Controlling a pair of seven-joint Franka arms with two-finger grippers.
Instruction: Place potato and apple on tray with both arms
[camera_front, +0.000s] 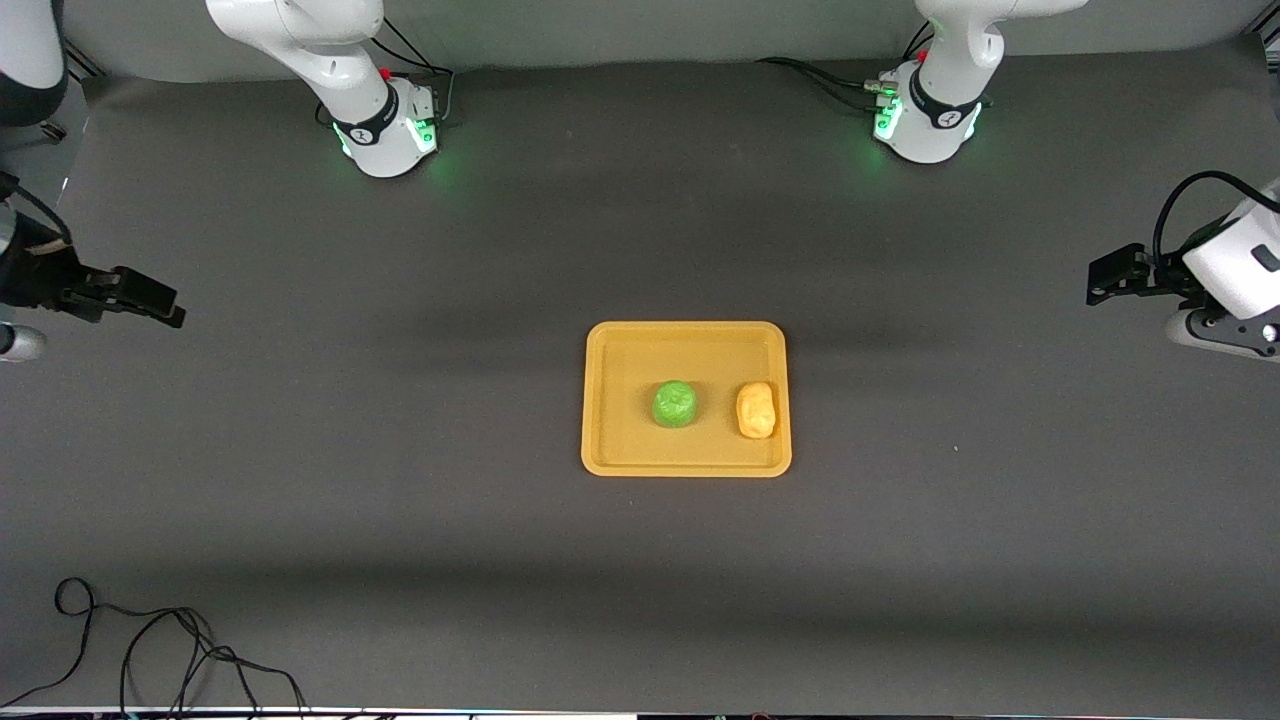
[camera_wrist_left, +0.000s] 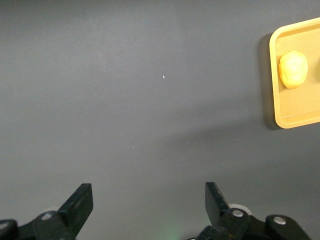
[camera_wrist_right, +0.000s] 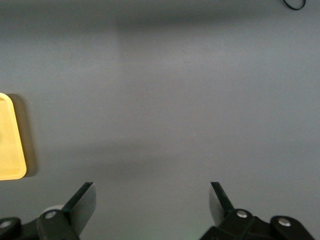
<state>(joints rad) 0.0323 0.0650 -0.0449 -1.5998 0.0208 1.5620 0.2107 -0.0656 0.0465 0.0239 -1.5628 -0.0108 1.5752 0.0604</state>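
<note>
The yellow-orange tray (camera_front: 610, 345) lies in the middle of the table. The green apple (camera_front: 675, 404) sits on it near its middle. The potato (camera_front: 757, 410) lies on it beside the apple, toward the left arm's end. My left gripper (camera_front: 1098, 285) hangs open and empty over bare table at the left arm's end, well away from the tray. My right gripper (camera_front: 165, 308) hangs open and empty over bare table at the right arm's end. The left wrist view shows the potato (camera_wrist_left: 293, 69) on the tray's corner (camera_wrist_left: 278, 107). The right wrist view shows only the tray's end and a bit of black cable.
The table is covered by a dark grey mat (camera_front: 400, 450). A black cable (camera_front: 150, 650) loops on it near the front camera at the right arm's end. The arm bases (camera_front: 385, 125) stand along the table's edge farthest from the front camera.
</note>
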